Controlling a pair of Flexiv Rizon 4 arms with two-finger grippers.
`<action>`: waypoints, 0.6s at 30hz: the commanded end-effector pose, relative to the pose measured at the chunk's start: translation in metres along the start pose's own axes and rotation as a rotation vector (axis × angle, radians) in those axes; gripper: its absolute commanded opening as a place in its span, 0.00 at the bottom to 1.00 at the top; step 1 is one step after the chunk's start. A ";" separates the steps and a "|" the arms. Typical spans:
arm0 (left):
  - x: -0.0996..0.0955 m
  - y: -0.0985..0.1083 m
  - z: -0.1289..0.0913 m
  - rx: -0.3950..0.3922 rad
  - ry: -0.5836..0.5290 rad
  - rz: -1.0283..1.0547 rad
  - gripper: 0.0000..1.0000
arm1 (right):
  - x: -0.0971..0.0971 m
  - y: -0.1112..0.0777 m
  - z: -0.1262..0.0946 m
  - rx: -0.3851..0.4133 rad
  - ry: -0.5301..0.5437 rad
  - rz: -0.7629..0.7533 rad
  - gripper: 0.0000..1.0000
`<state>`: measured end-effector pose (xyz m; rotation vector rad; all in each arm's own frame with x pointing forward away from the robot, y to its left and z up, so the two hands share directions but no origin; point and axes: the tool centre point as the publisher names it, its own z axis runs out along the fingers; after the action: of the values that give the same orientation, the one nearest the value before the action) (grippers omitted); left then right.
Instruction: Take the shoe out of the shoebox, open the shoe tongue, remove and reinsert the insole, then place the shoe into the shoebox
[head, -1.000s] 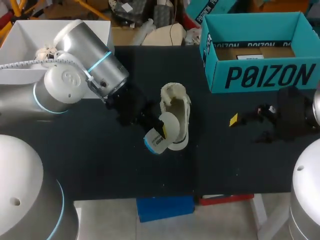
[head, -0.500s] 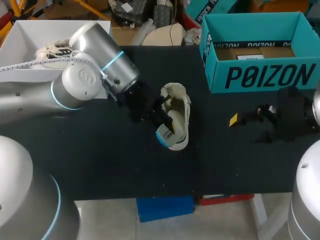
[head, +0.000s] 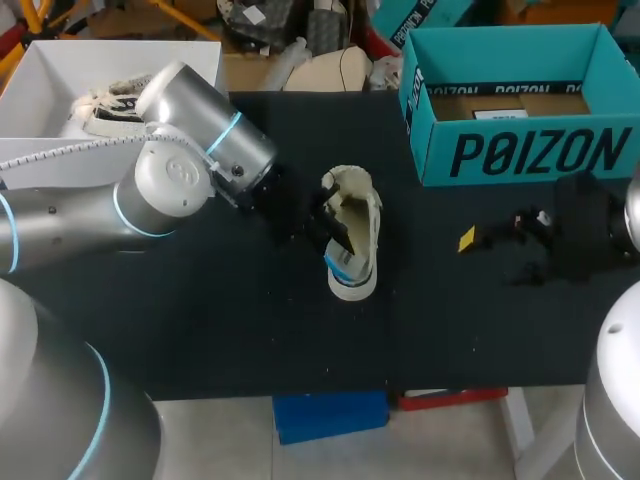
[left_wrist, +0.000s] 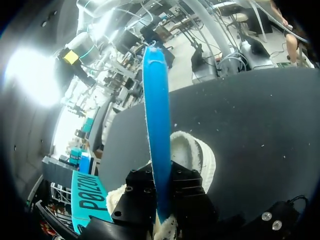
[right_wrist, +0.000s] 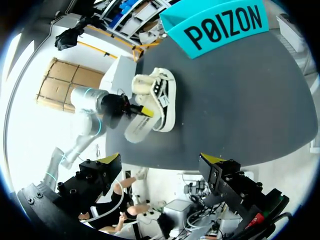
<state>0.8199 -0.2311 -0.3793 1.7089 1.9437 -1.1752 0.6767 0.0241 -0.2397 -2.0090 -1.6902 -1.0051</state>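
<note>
Insole (left_wrist: 156, 125): thin blue strip pinched in left fingers (left_wrist: 137, 192) | shoe (head: 362, 215): cream, rough-textured

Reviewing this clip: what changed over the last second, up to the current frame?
The left hand, shut on the insole, moved right toward the shoe. It swung the insole from hanging out beside the heel end to in over it, so less of the insole shows. The shoe, the teal shoebox and the open right hand stayed put.
</note>
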 end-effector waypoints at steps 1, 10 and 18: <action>0.002 0.002 0.005 -0.021 -0.012 -0.004 0.31 | 0.000 0.000 -0.001 0.000 -0.002 0.000 1.00; -0.009 -0.015 -0.007 0.007 -0.041 -0.001 0.71 | 0.000 0.000 -0.001 0.000 -0.002 0.000 1.00; -0.012 -0.042 -0.016 0.035 -0.021 0.018 0.56 | 0.000 0.000 -0.001 0.000 -0.002 0.000 1.00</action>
<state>0.7969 -0.2339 -0.3544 1.7255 1.8959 -1.2435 0.6762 0.0240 -0.2396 -2.0092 -1.6910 -1.0046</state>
